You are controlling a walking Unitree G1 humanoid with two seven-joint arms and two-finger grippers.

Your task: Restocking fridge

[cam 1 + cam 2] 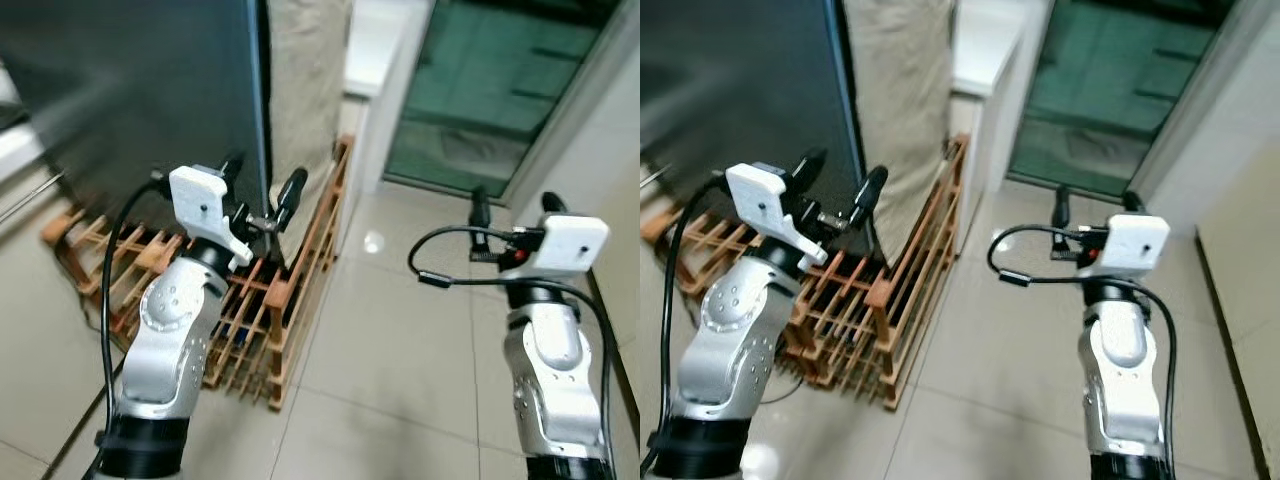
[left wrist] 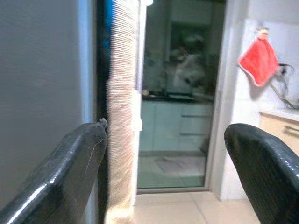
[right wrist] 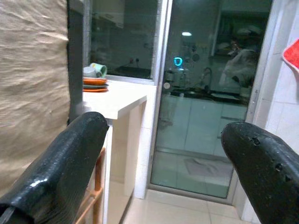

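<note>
The fridge (image 1: pixel 140 90) is a tall dark grey box at the upper left, its door closed. My left gripper (image 1: pixel 263 178) is raised at the fridge's right front edge, open and holding nothing. In the left wrist view the grey fridge side (image 2: pixel 42 93) runs beside one finger (image 2: pixel 74 163). My right gripper (image 1: pixel 516 200) is held up over the tiled floor on the right, well away from the fridge, open and empty.
A wooden slatted rack (image 1: pixel 270 300) stands low against the fridge. A beige woven cloth (image 1: pixel 305 90) hangs behind it. Beyond are a white counter (image 3: pixel 119 98) with stacked bowls (image 3: pixel 95 79), a glass sliding door (image 1: pixel 480 90), and a red cloth (image 2: pixel 258 60) on the wall.
</note>
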